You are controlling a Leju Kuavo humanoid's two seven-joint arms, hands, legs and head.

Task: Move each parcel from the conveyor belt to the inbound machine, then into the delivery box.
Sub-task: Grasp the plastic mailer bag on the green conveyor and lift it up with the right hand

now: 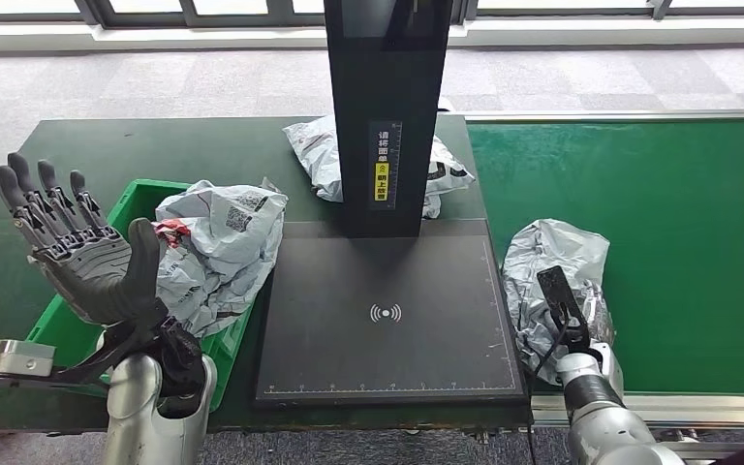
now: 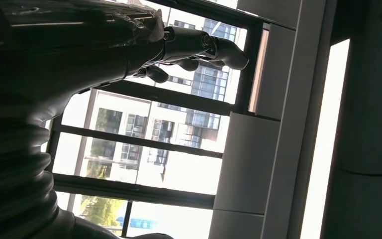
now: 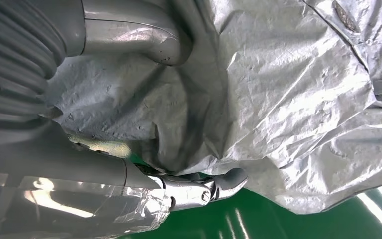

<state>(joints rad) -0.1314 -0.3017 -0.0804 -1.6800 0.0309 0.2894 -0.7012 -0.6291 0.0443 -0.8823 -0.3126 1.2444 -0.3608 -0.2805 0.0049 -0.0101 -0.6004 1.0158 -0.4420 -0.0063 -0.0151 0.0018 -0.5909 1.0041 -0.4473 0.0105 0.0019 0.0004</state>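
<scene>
R fingers [image 3: 229, 180] half-hidden under parcel [image 3: 288, 99]

A dark green table [image 1: 184, 145] stands on pale grey carpet [image 1: 155, 77]. Beyond the table runs a row of windows [image 2: 144, 149], with buildings [image 2: 199, 99] outside.

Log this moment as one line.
right hand: open, fingers under parcel on belt | left hand: open, raised | scanner plate: bare
</scene>
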